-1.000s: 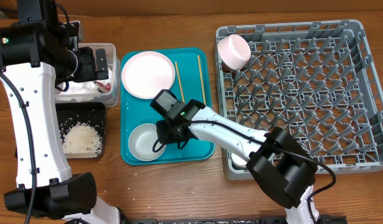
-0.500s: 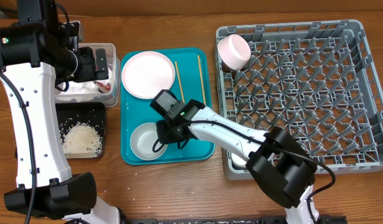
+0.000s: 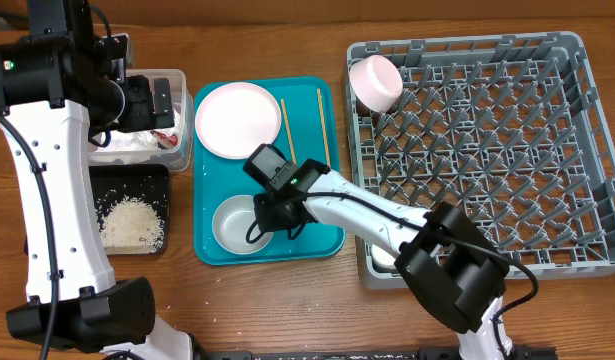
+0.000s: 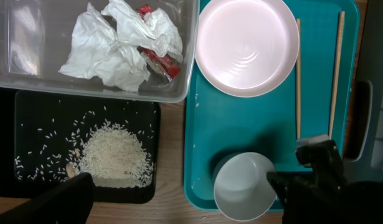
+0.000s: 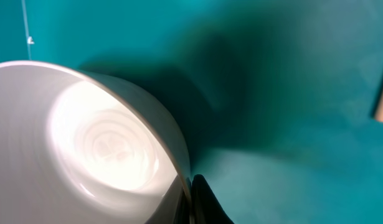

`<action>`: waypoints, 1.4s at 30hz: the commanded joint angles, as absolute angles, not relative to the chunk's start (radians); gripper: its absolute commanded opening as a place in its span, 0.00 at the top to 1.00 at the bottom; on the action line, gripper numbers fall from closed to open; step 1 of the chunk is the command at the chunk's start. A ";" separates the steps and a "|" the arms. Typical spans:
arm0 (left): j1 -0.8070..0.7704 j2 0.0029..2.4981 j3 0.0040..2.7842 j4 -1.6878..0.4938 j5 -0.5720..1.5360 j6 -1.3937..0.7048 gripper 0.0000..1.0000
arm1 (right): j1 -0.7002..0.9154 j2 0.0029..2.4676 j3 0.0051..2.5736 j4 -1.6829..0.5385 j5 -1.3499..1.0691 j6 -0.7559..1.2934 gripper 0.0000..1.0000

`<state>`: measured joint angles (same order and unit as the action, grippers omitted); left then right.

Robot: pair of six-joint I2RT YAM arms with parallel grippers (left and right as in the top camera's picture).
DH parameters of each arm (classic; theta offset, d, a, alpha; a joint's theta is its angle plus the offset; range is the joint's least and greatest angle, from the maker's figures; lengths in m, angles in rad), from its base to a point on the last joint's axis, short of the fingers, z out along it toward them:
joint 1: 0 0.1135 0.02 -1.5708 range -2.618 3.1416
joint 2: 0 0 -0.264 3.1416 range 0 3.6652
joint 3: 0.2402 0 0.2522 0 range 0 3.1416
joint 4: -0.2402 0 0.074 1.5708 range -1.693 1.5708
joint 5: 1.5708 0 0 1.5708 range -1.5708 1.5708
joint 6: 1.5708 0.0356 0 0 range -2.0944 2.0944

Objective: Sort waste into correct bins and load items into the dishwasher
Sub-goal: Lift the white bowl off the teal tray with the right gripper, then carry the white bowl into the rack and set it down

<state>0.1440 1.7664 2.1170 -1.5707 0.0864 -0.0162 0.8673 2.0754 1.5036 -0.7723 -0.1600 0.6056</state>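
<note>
Bowl point(image 5: 104, 143): round, glossy, pale, lower part of the teal tray point(image 3: 209, 175). The right gripper point(image 3: 259, 212) is clamped on its right rim, a pinch only the right wrist view shows.
Black tray point(image 4: 29, 118): loose rice point(image 4: 113, 155), grains distinct only from the left wrist.
Plate point(image 3: 237, 120), two thin wooden chopsticks point(image 3: 283, 125): teal tray's upper half.
Clear tub point(image 4: 29, 81): crumpled white paper point(image 4: 116, 43) with red marks; the left gripper point(image 3: 152, 100) is spread wide above it.
Grey pegged rack point(image 3: 590, 130), right: cup point(image 3: 375, 82) in its upper-left corner.

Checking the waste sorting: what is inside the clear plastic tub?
The clear tub holds crumpled white paper and a red-marked wrapper. Anything beneath the paper is covered; the tub's far end is out of view.
</note>
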 commanded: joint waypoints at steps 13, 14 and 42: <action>0.145 1.746 2.133 -1.567 0.097 -0.003 0.00 | 0.706 1.939 1.884 -1.182 0.162 0.527 0.96; 0.145 1.746 2.133 -1.567 0.097 -0.003 0.00 | 0.696 1.925 1.927 -1.237 0.244 0.528 0.96; 0.145 1.746 2.133 -1.567 0.097 -0.003 0.00 | 0.574 1.867 1.739 -1.192 1.301 0.083 0.96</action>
